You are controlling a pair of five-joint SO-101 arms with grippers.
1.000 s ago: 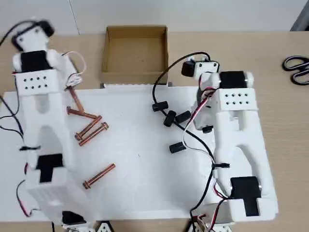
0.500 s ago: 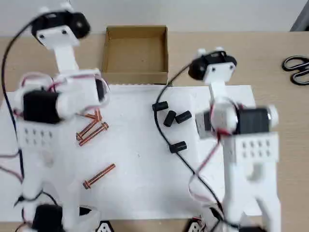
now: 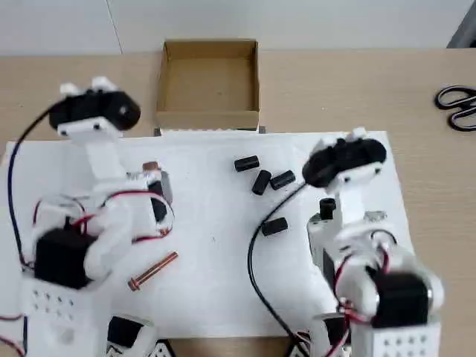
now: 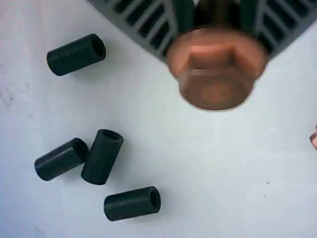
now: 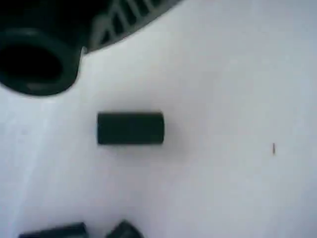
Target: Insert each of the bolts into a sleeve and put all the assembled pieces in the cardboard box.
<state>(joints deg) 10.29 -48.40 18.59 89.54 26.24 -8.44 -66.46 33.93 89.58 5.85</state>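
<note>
Five sleeves show. Four loose sleeves [image 3: 261, 181] lie mid-way across the white sheet [image 3: 216, 297], and the right gripper [image 3: 327, 208] pinches a fifth sleeve [image 5: 37, 62] just right of them. Two bolts show: the left gripper [image 3: 152, 172] clamps one bolt [image 4: 215, 69], and a second bolt [image 3: 152, 270] lies near-left. The cardboard box [image 3: 208, 117] touches the sheet's far edge. Bare sheet lies between the arms.

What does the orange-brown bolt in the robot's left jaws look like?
The copper-coloured metal bolt is clamped in the left arm's jaws, whose dark ribbed faces press on it from both sides. The left wrist view shows it end-on: a six-sided head sitting on a wider round flange, smooth and slightly shiny. The head hides the long shank behind it. The bolt seems lifted off the white sheet, and apart from the jaws nothing visible touches it.
</note>
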